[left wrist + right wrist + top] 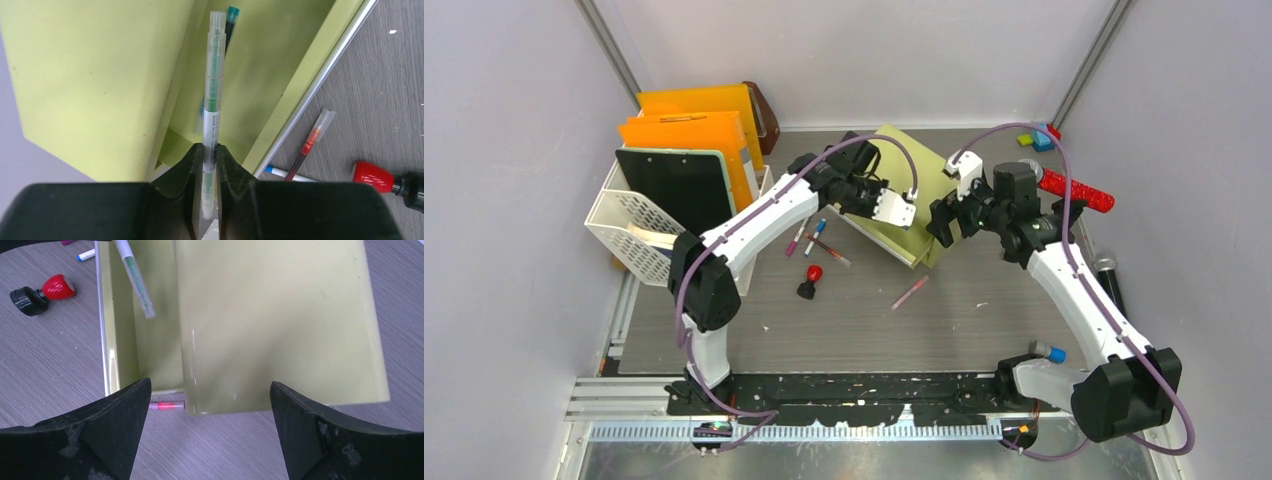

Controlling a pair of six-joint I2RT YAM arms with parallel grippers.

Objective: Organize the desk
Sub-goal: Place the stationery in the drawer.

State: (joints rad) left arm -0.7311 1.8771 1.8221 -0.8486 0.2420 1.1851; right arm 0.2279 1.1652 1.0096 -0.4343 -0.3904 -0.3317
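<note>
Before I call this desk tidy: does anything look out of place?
Yes. A pink pen lies loose on the dark wood-grain desk, and more pens plus a red-topped black stamp are scattered beside the yellow-green drawer cabinet, which sits askew.

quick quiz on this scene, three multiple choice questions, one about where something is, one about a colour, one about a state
1. Where does the pen in the left tool point?
A) into the open drawer of the cabinet
B) away from the cabinet
C) straight up

2. What colour is that pen's ink?
A) red
B) green
C) blue

3. How is the right tool?
A) shut on a pen
B) shut on the cabinet
C) open, holding nothing

Answers: 1 A, the pen's tip sits at the drawer's opening; 2 B, green shows through its clear barrel; 3 C, its fingers stand wide apart in front of the cabinet.
</note>
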